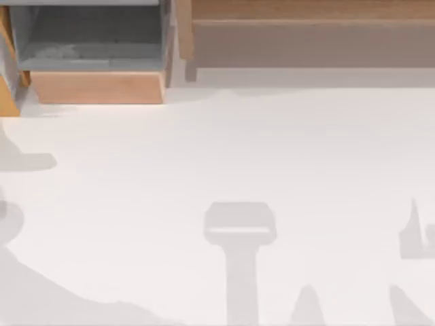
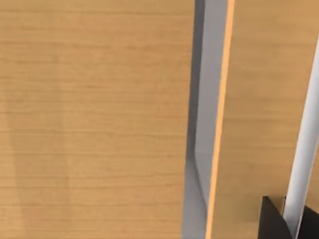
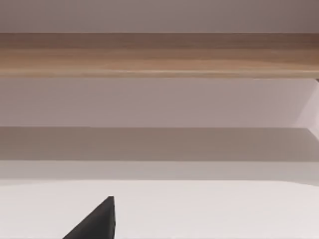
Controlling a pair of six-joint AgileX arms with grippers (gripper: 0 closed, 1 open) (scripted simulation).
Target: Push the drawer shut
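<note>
The drawer (image 1: 95, 87) stands pulled out at the table's far left, its orange-wood front panel bearing a silver bar handle. Beside that panel lie the grey walls and speckled grey floor (image 1: 88, 42) of another compartment. In the left wrist view a light-wood surface (image 2: 94, 119) is very close, split by a narrow grey gap (image 2: 204, 124). The panel with the handle belongs to the drawer. The two dark fingers of my left gripper (image 2: 273, 223) are at the handle in front of that wood. A dark tip of my right gripper (image 3: 97, 223) hangs over the white table, some way from the long shelf.
A long wooden shelf (image 1: 306, 34) runs along the far right of the table, seen edge-on as the shelf (image 3: 159, 55). The orange-wood panel at left is the drawer's front. Arm shadows (image 1: 241, 231) fall on the white table (image 1: 217, 156).
</note>
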